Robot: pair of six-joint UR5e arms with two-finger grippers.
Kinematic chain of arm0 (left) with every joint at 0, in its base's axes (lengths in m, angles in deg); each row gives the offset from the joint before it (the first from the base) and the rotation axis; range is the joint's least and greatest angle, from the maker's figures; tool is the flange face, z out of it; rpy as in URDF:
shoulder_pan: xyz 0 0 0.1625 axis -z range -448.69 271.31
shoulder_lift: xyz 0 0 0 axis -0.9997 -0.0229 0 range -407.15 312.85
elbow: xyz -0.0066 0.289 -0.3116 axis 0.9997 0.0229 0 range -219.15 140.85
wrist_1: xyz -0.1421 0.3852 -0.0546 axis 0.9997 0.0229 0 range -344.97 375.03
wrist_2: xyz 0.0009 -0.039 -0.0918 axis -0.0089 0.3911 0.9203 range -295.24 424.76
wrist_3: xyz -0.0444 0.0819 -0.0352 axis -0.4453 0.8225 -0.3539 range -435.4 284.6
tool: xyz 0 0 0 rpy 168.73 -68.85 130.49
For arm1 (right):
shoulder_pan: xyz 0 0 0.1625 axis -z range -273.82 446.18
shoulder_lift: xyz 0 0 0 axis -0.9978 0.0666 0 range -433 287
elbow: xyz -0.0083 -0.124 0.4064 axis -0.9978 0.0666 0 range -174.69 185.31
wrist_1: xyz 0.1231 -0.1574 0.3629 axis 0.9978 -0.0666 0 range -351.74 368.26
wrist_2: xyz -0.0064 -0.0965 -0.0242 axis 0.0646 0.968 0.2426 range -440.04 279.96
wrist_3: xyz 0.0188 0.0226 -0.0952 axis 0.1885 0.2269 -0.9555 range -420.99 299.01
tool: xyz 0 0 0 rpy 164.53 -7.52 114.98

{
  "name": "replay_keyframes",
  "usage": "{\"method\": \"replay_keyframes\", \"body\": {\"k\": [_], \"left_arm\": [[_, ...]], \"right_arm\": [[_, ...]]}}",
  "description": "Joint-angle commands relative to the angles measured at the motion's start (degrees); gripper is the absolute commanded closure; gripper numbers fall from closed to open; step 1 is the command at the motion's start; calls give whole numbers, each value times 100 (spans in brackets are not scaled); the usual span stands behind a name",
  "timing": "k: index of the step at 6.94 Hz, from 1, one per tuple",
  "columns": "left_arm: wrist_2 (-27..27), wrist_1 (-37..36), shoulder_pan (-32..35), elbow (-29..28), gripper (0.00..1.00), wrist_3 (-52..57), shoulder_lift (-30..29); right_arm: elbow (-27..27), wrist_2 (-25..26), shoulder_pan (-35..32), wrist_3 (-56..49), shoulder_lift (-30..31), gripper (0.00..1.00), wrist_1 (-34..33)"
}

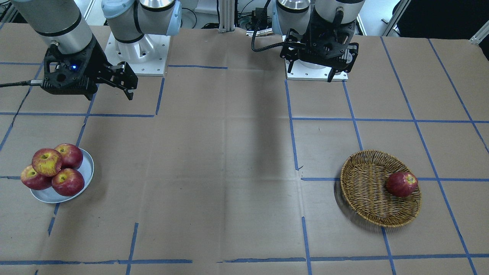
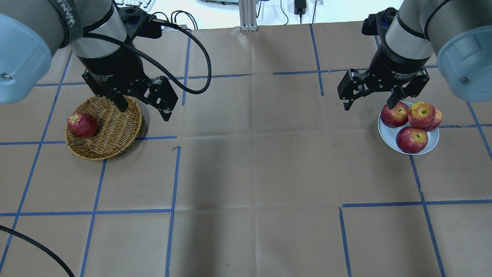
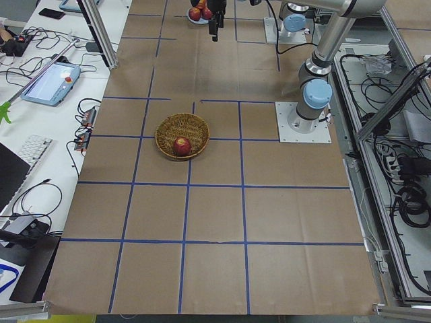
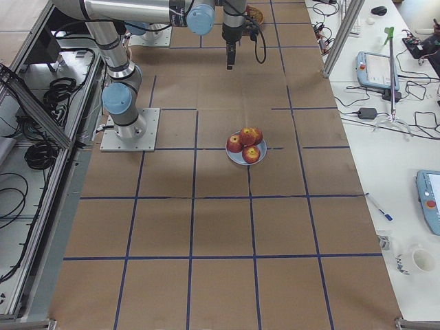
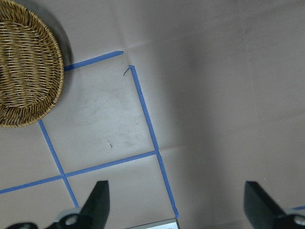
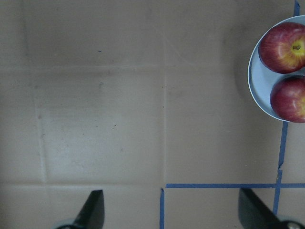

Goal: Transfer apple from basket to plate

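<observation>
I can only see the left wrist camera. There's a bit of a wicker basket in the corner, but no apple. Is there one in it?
Observer: Yes. One dark red apple lies in the basket, on the part your view cuts off.
Operator: Where's the plate? I can't see it at all!
Observer: The plate is at the other end of the table, close to the open right gripper.
Operator: Is it empty?
Observer: No, it holds four apples. The paler apple, streaked with yellow, sits on top of three darker apples.
</observation>
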Motion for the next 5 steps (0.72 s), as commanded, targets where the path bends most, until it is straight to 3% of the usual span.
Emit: {"method": "replay_keyframes", "body": {"k": [1, 5], "left_arm": [[0, 0, 0, 0, 1, 0, 0], [0, 0, 0, 9, 1, 0, 0]], "right_arm": [[15, 48, -72, 59, -35, 0, -104], [15, 48, -45, 6, -61, 0, -104]]}}
